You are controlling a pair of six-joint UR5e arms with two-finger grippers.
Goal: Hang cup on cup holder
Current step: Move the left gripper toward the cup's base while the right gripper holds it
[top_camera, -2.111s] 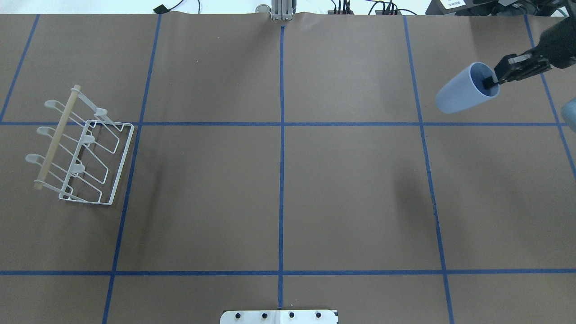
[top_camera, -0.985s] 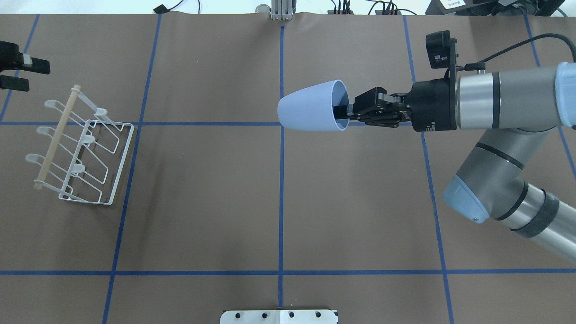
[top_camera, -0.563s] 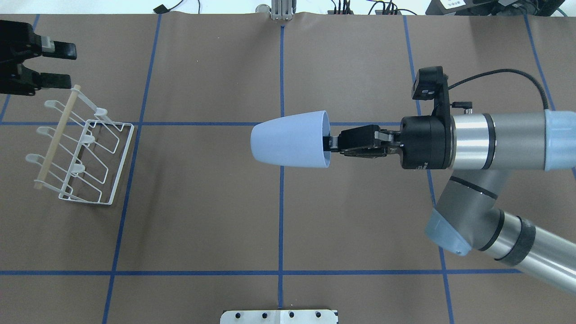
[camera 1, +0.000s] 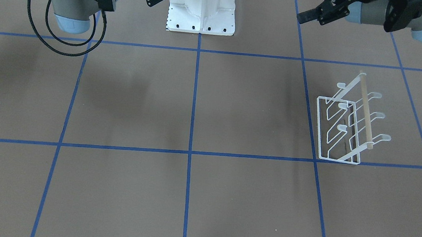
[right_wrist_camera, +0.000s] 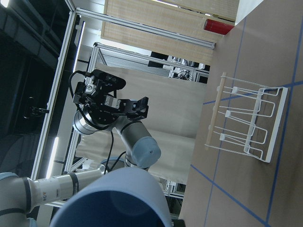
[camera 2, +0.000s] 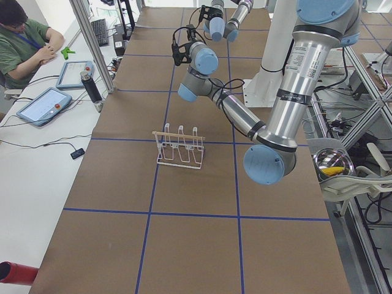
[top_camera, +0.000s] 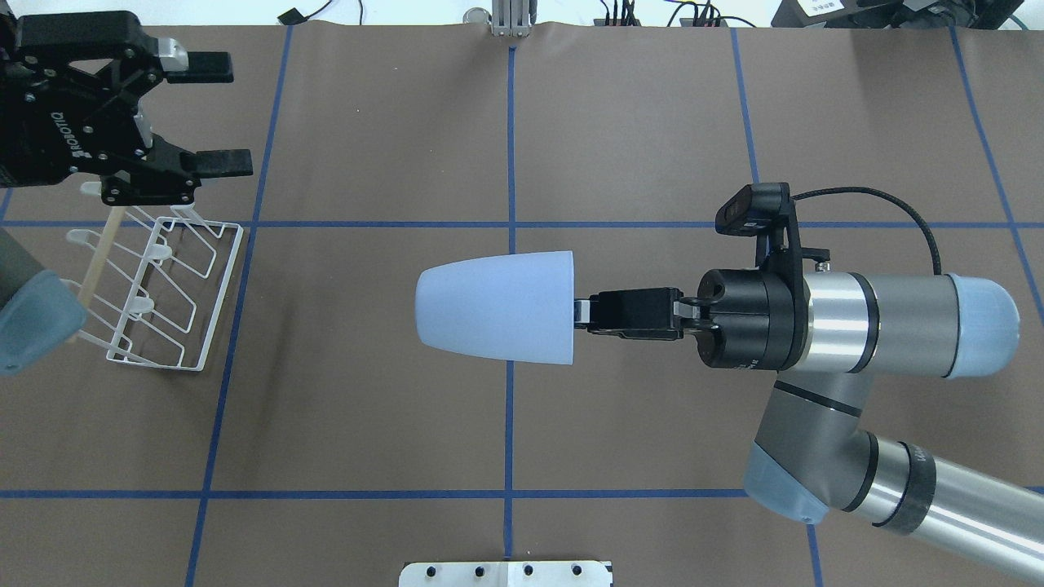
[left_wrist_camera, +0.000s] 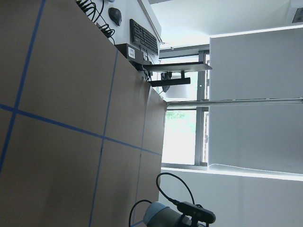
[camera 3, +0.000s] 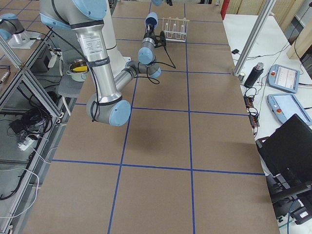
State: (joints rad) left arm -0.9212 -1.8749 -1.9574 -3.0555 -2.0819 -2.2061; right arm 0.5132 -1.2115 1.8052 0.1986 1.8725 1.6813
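Since the earlier frame the cup [top_camera: 493, 306] is being carried further left and nearer to the robot, above the middle of the table [top_camera: 367, 424]. It is being held on its side, with its rim pinched by the right gripper [top_camera: 580, 314]. Well apart, on the left, the cup holder [top_camera: 162, 253] is being left standing on the table. Above its far end the left gripper [top_camera: 218, 114] is being held with its fingers wide apart.

The right arm [top_camera: 881, 322] and left arm [camera 2: 293, 79] are silver tubes with pale blue joint caps. The left gripper [top_camera: 236, 114] is black with white ROBOTIQ lettering, plus there's a black cable [top_camera: 856, 190].
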